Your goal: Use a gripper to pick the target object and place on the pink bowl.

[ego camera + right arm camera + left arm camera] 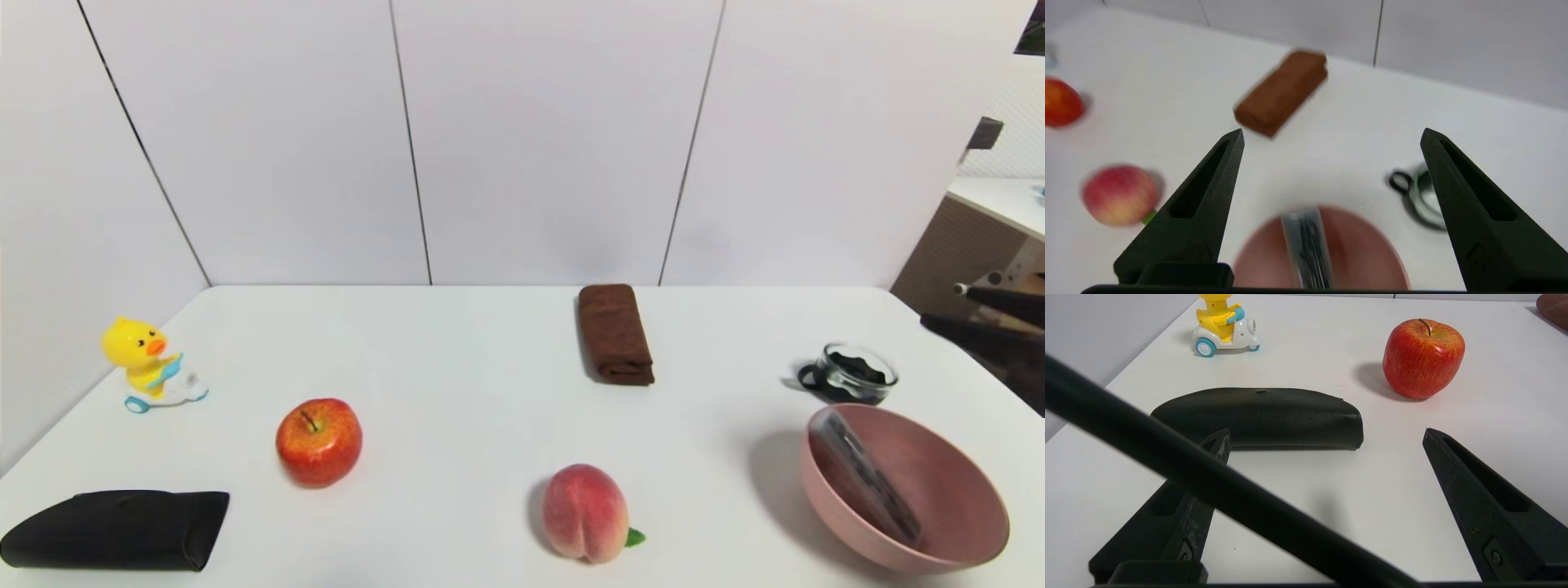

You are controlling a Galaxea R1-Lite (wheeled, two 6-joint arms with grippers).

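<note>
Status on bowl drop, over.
Right gripper open, empty, above pink bowl. Grey bar inside bowl, leaning on its wall. Left gripper open, parked near black pouch. Nothing seen blocking the bowl.

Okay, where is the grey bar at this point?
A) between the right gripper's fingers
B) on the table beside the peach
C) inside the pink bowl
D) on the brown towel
C: the grey bar lies inside the pink bowl, and the open right gripper has nothing between its fingers.
</note>
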